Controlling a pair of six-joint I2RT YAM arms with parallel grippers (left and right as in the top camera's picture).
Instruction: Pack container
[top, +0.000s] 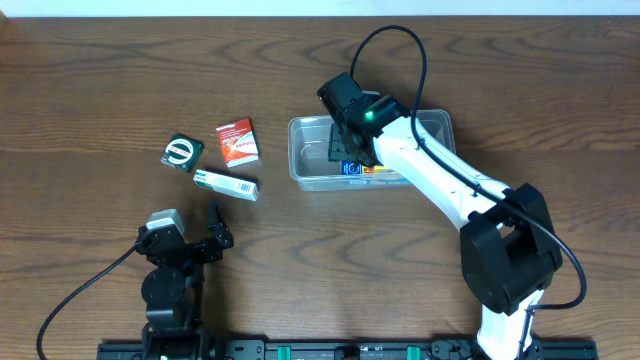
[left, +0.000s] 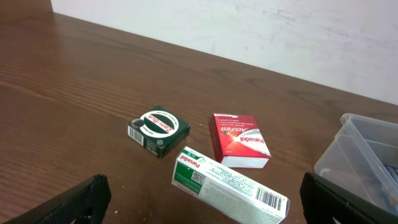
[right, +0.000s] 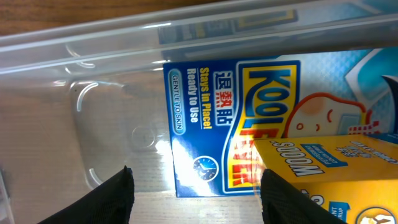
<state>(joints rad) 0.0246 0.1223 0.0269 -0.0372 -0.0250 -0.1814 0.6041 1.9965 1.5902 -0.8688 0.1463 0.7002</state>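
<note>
The clear container (top: 310, 150) stands right of centre on the table. A blue Kool Fever box (top: 352, 170) and a yellow box (top: 385, 172) lie inside it. My right gripper (top: 350, 145) is open and empty inside the container. In the right wrist view its fingers (right: 196, 186) straddle the left end of the blue box (right: 211, 124), with the yellow box (right: 323, 168) on top at the right and the container wall (right: 124, 37) above. My left gripper (top: 195, 235) is open and empty near the front left, and its fingers (left: 202, 214) face the loose boxes.
Three boxes lie left of the container: a green square box (top: 183, 152) (left: 158, 129), a red box (top: 238, 140) (left: 239, 140) and a long white-and-green box (top: 226, 184) (left: 230, 183). The container's corner (left: 360, 149) shows at the right of the left wrist view.
</note>
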